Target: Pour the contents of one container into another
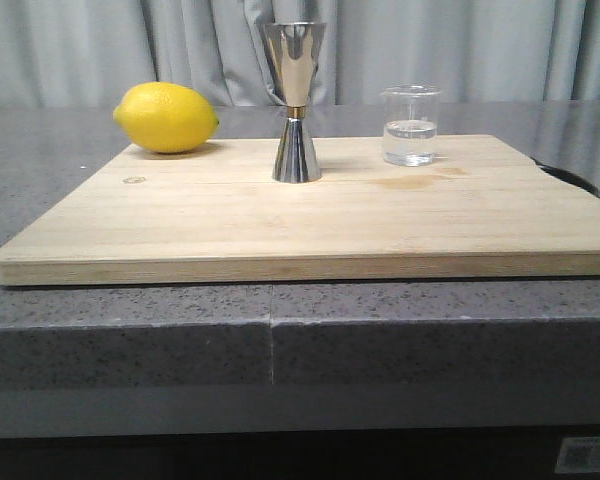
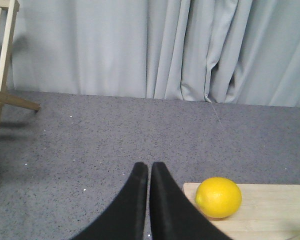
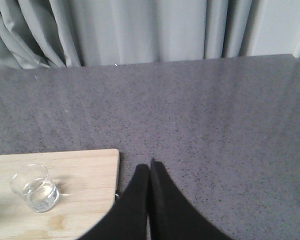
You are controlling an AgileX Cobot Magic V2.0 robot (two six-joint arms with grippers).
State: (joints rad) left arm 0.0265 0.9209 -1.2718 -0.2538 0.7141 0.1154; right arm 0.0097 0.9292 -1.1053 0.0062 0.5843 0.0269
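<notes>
A small clear glass beaker (image 1: 411,125) holding some clear liquid stands upright on the right part of the wooden board (image 1: 310,215). The tall steel jigger (image 1: 295,102) stands upright at the board's middle back, left of the beaker. Neither gripper shows in the front view. In the left wrist view, my left gripper (image 2: 149,167) is shut and empty, over the grey counter beside the board's corner. Also shut and empty, my right gripper (image 3: 149,166) hangs over the counter just off the board's edge, with the beaker (image 3: 35,187) a little way off on the board (image 3: 85,175).
A yellow lemon (image 1: 166,117) lies at the board's back left corner; the left wrist view has the lemon (image 2: 218,197) close beside the left fingers. Grey curtains (image 1: 430,45) hang behind the counter. A wooden chair frame (image 2: 0,75) stands off to one side.
</notes>
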